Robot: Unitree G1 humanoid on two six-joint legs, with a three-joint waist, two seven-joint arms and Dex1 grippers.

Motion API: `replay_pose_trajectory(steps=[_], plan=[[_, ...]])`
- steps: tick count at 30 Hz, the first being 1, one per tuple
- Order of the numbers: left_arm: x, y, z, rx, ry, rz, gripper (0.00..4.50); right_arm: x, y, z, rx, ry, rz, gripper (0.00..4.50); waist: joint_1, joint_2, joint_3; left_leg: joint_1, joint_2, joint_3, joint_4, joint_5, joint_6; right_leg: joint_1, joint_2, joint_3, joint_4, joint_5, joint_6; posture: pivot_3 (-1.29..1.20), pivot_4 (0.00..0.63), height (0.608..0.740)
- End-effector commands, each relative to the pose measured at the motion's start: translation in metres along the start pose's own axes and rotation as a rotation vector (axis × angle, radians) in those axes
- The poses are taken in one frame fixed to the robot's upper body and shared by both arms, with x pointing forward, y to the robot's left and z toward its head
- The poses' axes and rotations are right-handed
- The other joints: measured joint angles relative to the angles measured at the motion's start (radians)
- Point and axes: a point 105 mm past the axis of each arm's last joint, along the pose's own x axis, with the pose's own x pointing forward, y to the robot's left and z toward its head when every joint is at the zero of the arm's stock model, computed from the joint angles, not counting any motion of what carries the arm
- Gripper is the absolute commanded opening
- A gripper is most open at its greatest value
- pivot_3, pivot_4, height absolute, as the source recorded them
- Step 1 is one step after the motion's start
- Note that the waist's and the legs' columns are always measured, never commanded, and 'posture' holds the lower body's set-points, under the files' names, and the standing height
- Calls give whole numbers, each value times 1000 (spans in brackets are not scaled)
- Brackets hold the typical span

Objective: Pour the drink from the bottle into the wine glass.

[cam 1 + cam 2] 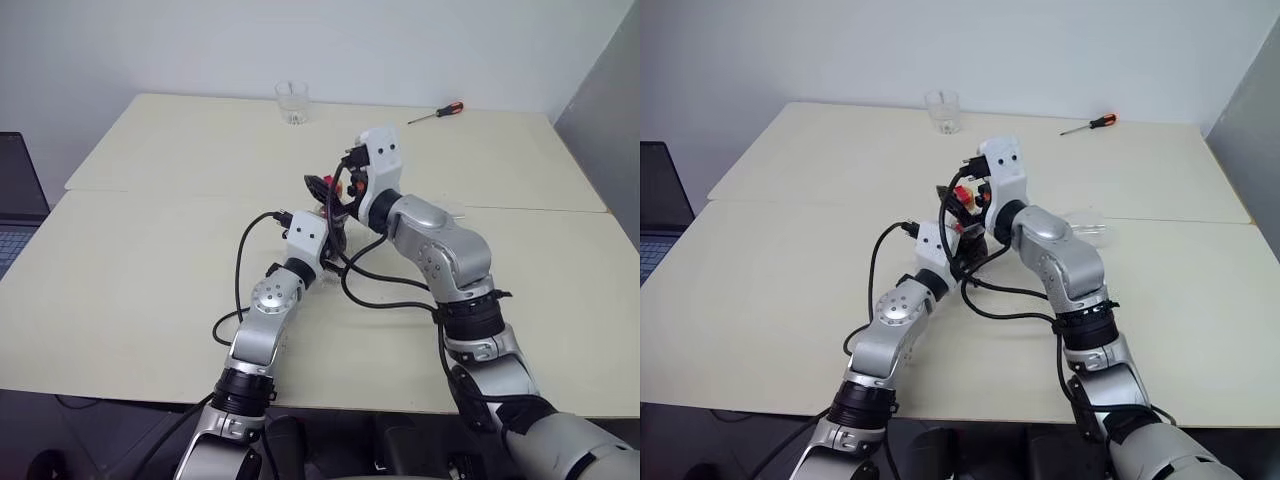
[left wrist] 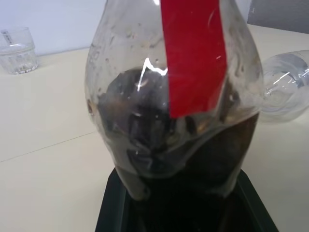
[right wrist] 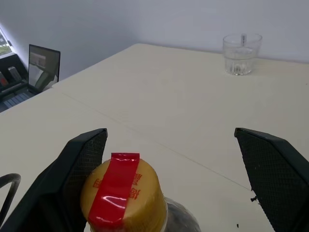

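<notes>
Two cream table (image 1: 790, 260) tops stand pushed together, with a seam running left to right between them. Near the middle, the left tool (image 1: 958, 235) and the right tool (image 1: 962, 197) meet around a bottle (image 1: 964, 208), of which only red and yellow bits show between the white wrist housings and black cables. Just right of them a clear wine glass (image 1: 1090, 225) lies on its side. At the far edge stands a short clear tumbler (image 1: 943, 111), and far right lies a red-handled screwdriver (image 1: 1089, 124). A laptop (image 1: 662, 205) sits at the left.
</notes>
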Motion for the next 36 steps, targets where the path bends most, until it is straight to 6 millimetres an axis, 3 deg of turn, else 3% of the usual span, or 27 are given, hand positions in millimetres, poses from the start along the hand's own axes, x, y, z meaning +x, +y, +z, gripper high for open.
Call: replay_pose_trajectory(steps=[1,7,24,31,36], plan=[[1,1,26,20,-96,3,742,-6,-17,20,-4,-66,-46,4500,0,0,0,0,0,0,0,0,0,0,0,0,0,0,0,0,150,740],[1,0,25,16,-97,2,740,-15,-23,23,5,-70,-41,4500,0,0,0,0,0,0,0,0,0,0,0,0,0,0,0,0,150,740],[5,-1,25,14,-100,-8,738,-60,-12,22,-12,-43,21,4500,0,0,0,0,0,-1,0,0,0,0,0,0,0,0,0,0,150,740],[4,-1,25,15,-101,-10,738,-65,-3,22,-19,-36,72,4500,0,0,0,0,0,0,0,0,0,0,0,0,0,0,0,0,150,740],[4,0,25,16,-103,-7,738,-53,14,28,-18,-50,134,4500,-1,0,0,0,0,-1,0,0,0,0,0,0,0,0,0,0,150,740]])
